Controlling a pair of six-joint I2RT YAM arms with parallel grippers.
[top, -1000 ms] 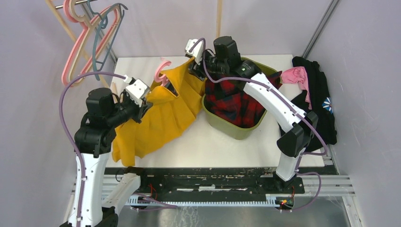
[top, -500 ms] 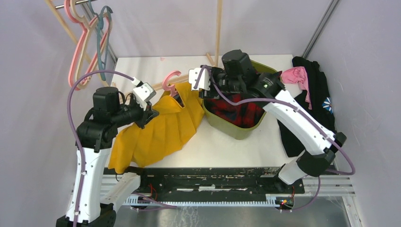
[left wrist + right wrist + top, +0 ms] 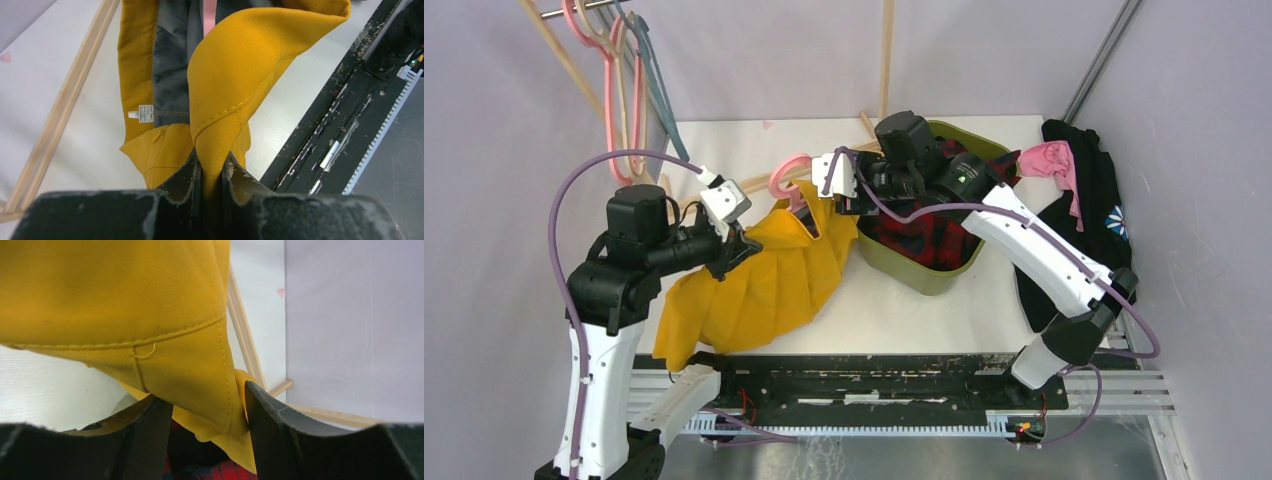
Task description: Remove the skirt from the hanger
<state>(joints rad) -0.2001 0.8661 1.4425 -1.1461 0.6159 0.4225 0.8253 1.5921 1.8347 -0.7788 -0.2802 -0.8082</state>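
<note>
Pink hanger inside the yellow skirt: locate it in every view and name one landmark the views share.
Top external: the pink hanger shows its hook above the waist of the yellow skirt, left of the table's centre.
Left wrist: a pink strip at the top edge, inside the waistband.
Right wrist: not in view.
Shared landmark: the yellow skirt, seen in all three views.

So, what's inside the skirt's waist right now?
The pink hanger: its hook sticks out of the yellow skirt, and a pink strip shows against the grey lining. The rest is covered by fabric.
</note>
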